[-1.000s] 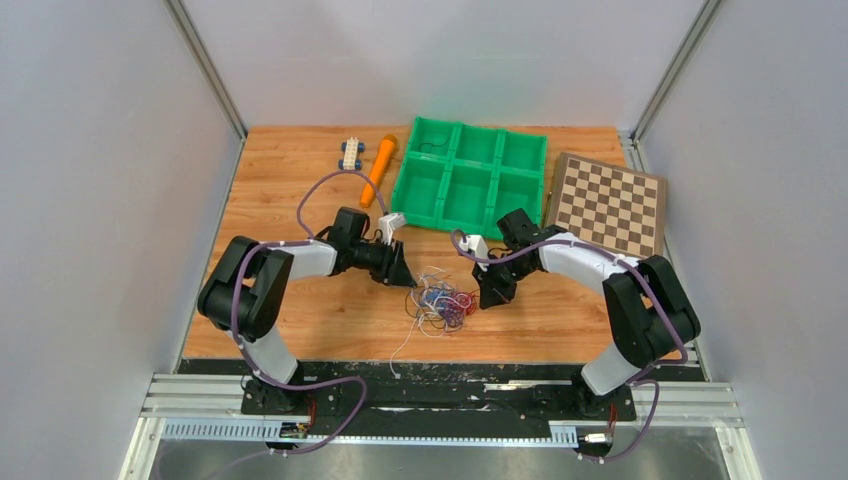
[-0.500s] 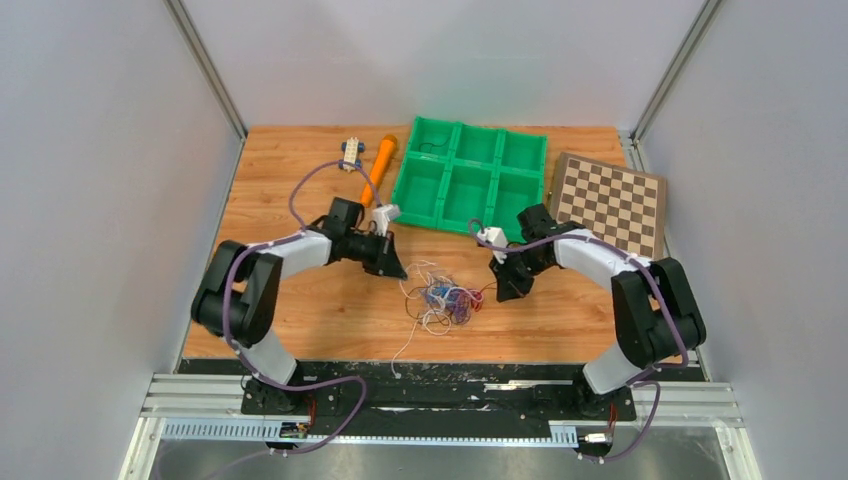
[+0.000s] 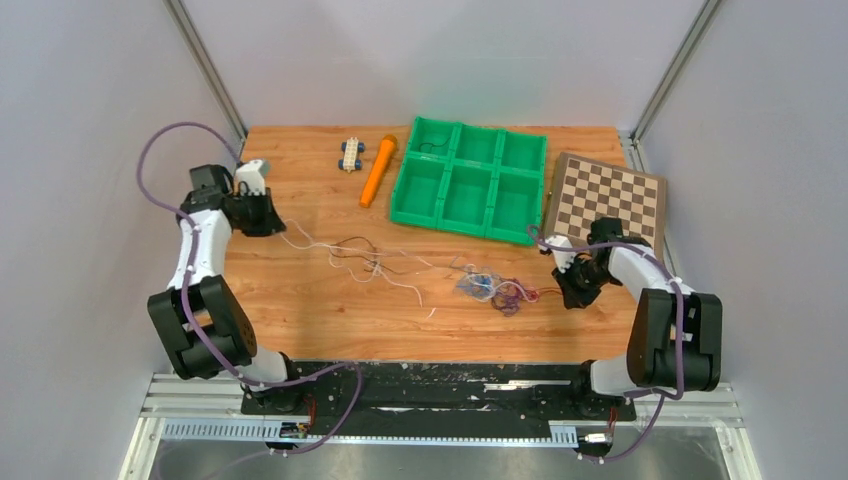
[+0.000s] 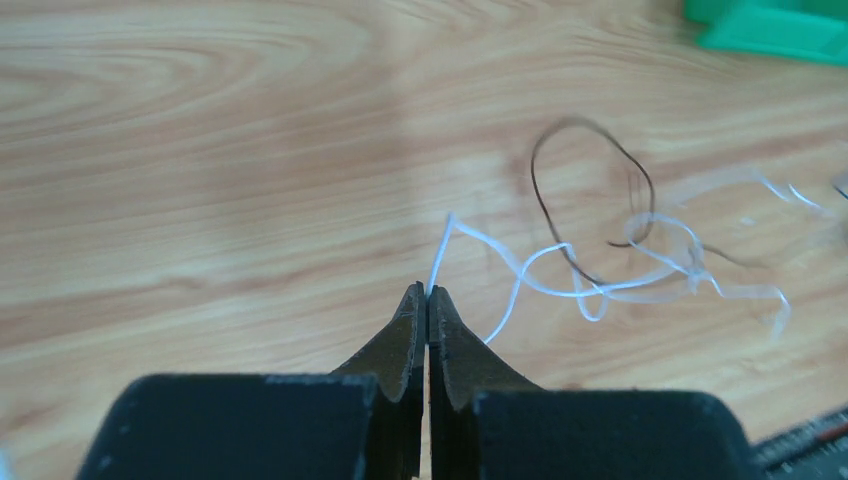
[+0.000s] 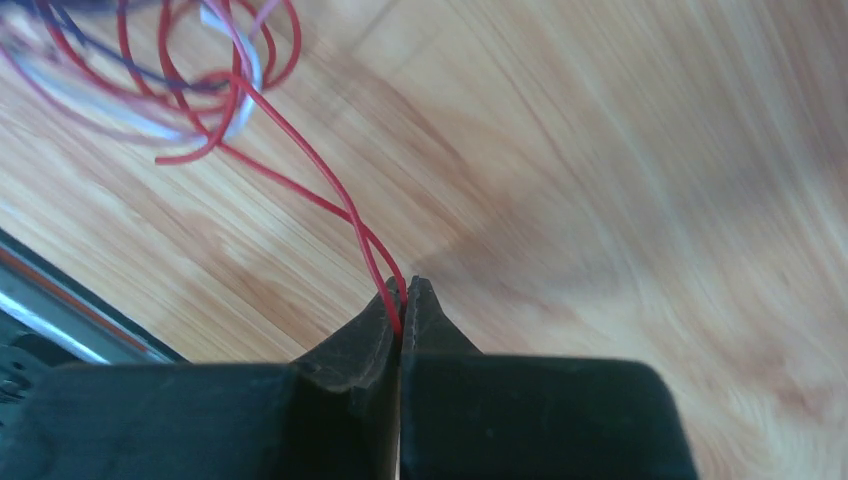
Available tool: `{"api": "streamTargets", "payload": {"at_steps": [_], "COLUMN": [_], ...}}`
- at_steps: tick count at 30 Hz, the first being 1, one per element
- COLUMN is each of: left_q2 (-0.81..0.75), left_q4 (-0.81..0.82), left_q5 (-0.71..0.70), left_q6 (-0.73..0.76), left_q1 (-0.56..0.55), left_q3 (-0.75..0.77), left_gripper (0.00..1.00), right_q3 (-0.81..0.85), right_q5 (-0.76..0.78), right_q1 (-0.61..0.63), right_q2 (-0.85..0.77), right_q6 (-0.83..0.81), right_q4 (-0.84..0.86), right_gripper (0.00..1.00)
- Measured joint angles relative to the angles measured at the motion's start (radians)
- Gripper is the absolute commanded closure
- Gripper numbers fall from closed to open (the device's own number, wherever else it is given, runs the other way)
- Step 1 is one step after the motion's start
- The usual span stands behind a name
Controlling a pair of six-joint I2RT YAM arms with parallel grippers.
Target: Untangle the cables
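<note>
The thin cables lie stretched across the wooden table. A white strand (image 3: 340,247) with a dark strand (image 4: 590,190) looped round it runs left of centre. A small clump (image 3: 487,288) of red, blue and purple wires lies right of centre. My left gripper (image 3: 268,226) is at the far left, shut on the white strand's end (image 4: 437,262). My right gripper (image 3: 567,296) is at the right, shut on a red wire (image 5: 300,175) that leads back to the clump (image 5: 150,70).
A green compartment tray (image 3: 470,180) stands at the back centre. An orange marker (image 3: 378,170) and a small toy block (image 3: 350,153) lie to its left. A chessboard (image 3: 610,202) lies at the back right. The table's front edge runs near the right gripper.
Both arms have swung apart, the left far to the left, the right to the right. The clump has been pulled open, with the white strand drawn out left and the coloured clump dragged right.
</note>
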Motion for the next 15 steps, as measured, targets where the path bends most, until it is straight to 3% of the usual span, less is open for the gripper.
{"api": "streamTargets", "payload": {"at_steps": [8,15], "left_q2": [0.055,0.072], "left_q4": [-0.045,-0.071], "left_q5": [-0.157,-0.130], "left_q6": [0.084,0.100], "left_q1": [0.197,0.220], "left_q3": [0.211,0.293], "left_gripper": [1.00,1.00], "right_q3": [-0.002,-0.001], "right_q5": [0.076,0.076], "right_q1": [-0.213,-0.258], "right_q2": [-0.018,-0.016], "right_q6": [-0.162,-0.209], "right_q4": [-0.026,-0.037], "right_gripper": [1.00,1.00]}}
